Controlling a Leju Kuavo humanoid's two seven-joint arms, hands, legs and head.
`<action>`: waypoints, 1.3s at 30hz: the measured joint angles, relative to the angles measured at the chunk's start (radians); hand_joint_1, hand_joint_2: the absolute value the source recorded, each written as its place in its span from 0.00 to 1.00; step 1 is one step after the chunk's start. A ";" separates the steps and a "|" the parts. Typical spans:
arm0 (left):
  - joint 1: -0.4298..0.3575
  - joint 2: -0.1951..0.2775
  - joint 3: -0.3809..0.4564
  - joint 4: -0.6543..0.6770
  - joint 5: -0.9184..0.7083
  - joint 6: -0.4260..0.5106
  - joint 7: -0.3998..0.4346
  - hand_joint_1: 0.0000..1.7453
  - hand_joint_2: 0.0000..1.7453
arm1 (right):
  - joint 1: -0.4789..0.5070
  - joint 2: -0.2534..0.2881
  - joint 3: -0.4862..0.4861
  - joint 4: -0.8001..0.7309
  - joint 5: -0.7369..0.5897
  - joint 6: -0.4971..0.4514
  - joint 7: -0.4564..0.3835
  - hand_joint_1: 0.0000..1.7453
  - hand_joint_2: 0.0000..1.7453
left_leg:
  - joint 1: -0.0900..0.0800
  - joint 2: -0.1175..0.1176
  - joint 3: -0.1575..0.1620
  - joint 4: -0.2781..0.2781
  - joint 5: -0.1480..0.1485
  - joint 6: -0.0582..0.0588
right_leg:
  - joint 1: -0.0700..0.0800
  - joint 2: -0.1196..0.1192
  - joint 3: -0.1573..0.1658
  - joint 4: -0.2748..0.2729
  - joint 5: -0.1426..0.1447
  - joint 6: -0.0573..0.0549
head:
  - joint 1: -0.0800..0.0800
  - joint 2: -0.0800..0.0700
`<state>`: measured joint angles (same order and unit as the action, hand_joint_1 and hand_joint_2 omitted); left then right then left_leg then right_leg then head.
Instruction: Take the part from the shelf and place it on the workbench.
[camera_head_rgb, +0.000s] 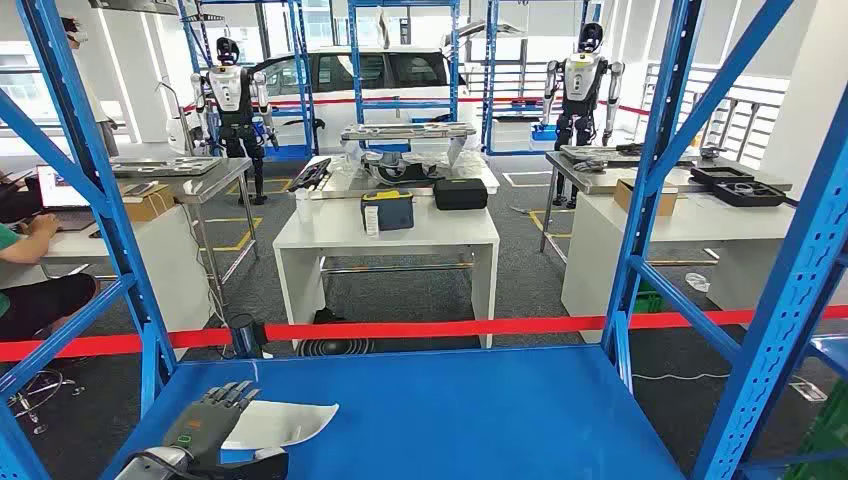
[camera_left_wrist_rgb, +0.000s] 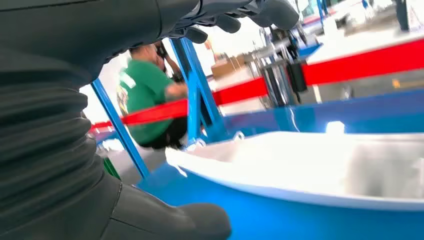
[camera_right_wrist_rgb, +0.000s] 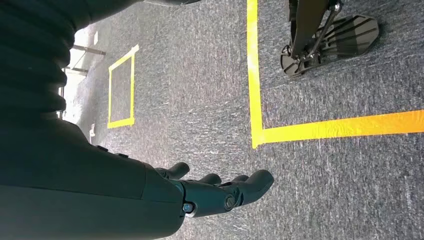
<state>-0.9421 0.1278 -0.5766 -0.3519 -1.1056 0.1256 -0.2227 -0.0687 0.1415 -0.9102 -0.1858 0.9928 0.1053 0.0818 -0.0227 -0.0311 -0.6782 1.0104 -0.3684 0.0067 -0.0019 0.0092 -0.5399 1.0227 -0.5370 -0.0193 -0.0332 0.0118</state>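
Nearest us, at the frame's lower left, our left hand (camera_head_rgb: 212, 420) hovered open over the white part (camera_head_rgb: 285, 420) on the blue shelf (camera_head_rgb: 450, 410), its long axis running rightward, our right hand (camera_right_wrist_rgb: 220, 192) hanging empty.

The flat blue metal shelf deck (camera_head_rgb: 450, 410) lies bare to the right of the thin white curved part (camera_head_rgb: 275, 420). Slanted blue steel braces (camera_head_rgb: 105, 190) flank both sides (a red barrier tape (camera_head_rgb: 400, 329) crosses beyond).

White curved part (camera_head_rgb: 283, 420), lying flat on blue shelf (camera_head_rgb: 470, 410), near its front-left corner
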 joint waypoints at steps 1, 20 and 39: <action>0.002 0.000 -0.003 0.001 -0.004 0.008 0.005 0.00 1.00 | 0.000 -0.001 0.000 0.000 0.000 0.000 0.000 0.00 1.00 | 0.000 0.000 0.000 0.000 0.000 0.000 | 0.000 0.000 0.000 0.000 0.000 0.000 | 0.000 0.000; 0.034 -0.019 -0.051 0.037 -0.046 0.159 0.148 0.00 0.00 | -0.001 -0.011 0.000 0.000 0.013 -0.006 -0.006 0.00 1.00 | -0.001 0.000 0.000 0.000 -0.001 0.001 | -0.001 0.000 0.000 0.000 -0.001 0.001 | 0.000 0.000; 0.039 -0.016 -0.003 0.037 -0.013 0.204 0.128 0.00 0.00 | -0.001 -0.011 0.000 0.000 0.023 -0.006 0.002 0.00 1.00 | -0.010 -0.001 0.000 0.012 -0.017 0.019 | -0.010 0.000 0.009 -0.003 -0.010 0.018 | 0.000 0.000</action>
<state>-0.9031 0.1118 -0.5798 -0.3147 -1.1185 0.3301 -0.0947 -0.0693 0.1308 -0.9102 -0.1858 1.0155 0.0993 0.0839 -0.0331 -0.0317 -0.6780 1.0229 -0.3854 0.0255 -0.0119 0.0089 -0.5305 1.0197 -0.5471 -0.0016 -0.0332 0.0118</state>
